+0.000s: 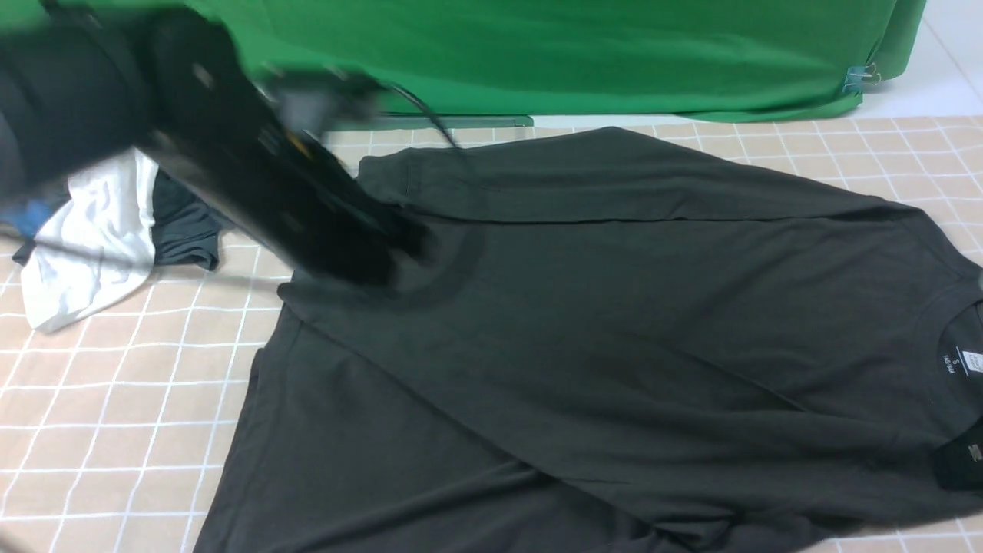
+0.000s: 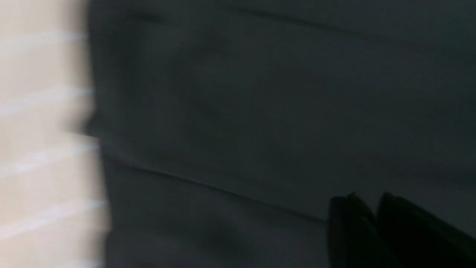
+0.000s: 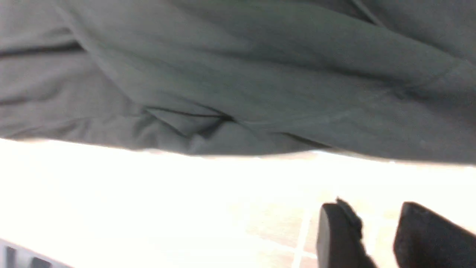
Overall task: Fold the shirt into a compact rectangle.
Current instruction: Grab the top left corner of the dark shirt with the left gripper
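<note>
The shirt (image 1: 614, 322) is 1 large black knit garment, matte and soft. It lies spread almost flat across the middle and right of the table. Its round ribbed crew neck is at the right edge, and 1 small white neck label (image 1: 971, 359) shows inside it. 1 long sleeve lies folded straight along the far side, its edge making a long crease. The near part shows a few shallow diagonal wrinkles.

Under the shirt is a tan tablecloth (image 1: 115, 399) ruled with thin white lines into squares. A smooth green cloth backdrop (image 1: 576, 54) hangs behind.

At the far left lie 2 more garments, crumpled together: 1 white shirt (image 1: 92, 238) and 1 dark grey garment (image 1: 184, 226).

The left gripper (image 2: 372, 203) is black and blurred. It sits over the shirt's left part. Its 2 fingers are pressed nearly together, and no cloth shows between them.

The right gripper (image 3: 373, 212) appears in its own wrist view and at the right edge of the front view. Its 2 dark, blunt fingers stand apart with nothing between them, over bare tablecloth just beside the shirt's rumpled edge.
</note>
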Available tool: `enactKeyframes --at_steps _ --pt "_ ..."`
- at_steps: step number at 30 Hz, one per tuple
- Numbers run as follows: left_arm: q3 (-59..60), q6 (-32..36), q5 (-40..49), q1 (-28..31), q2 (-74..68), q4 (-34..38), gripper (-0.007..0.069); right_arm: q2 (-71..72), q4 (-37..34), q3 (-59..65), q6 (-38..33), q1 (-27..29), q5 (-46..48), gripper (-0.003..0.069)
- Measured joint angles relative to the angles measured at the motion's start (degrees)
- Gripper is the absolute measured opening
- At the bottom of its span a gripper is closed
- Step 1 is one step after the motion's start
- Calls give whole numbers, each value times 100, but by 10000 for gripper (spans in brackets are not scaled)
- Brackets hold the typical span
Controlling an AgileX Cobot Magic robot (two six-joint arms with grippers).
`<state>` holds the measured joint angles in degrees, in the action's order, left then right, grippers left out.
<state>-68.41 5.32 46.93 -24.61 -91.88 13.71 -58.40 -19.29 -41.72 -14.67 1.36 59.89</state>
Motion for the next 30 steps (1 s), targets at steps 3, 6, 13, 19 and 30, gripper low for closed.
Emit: enactKeyframes --at_steps 3,6,13,19,30 --pt "682 -96 -302 -1163 107 496 17 -24 260 -20 120 0 -147 279" --pt "880 -154 -690 -1991 -30 597 27 -19 357 -17 158 0 -235 281" --pt "607 -801 -1504 -2894 -848 797 233 -19 402 -17 225 0 -268 281" --pt "73 -823 -1441 -3000 -1615 1064 442 -19 402 -17 238 0 -326 281" --pt "-199 -823 -1680 -3025 -2009 1373 496 -19 402 -17 238 0 -532 281"
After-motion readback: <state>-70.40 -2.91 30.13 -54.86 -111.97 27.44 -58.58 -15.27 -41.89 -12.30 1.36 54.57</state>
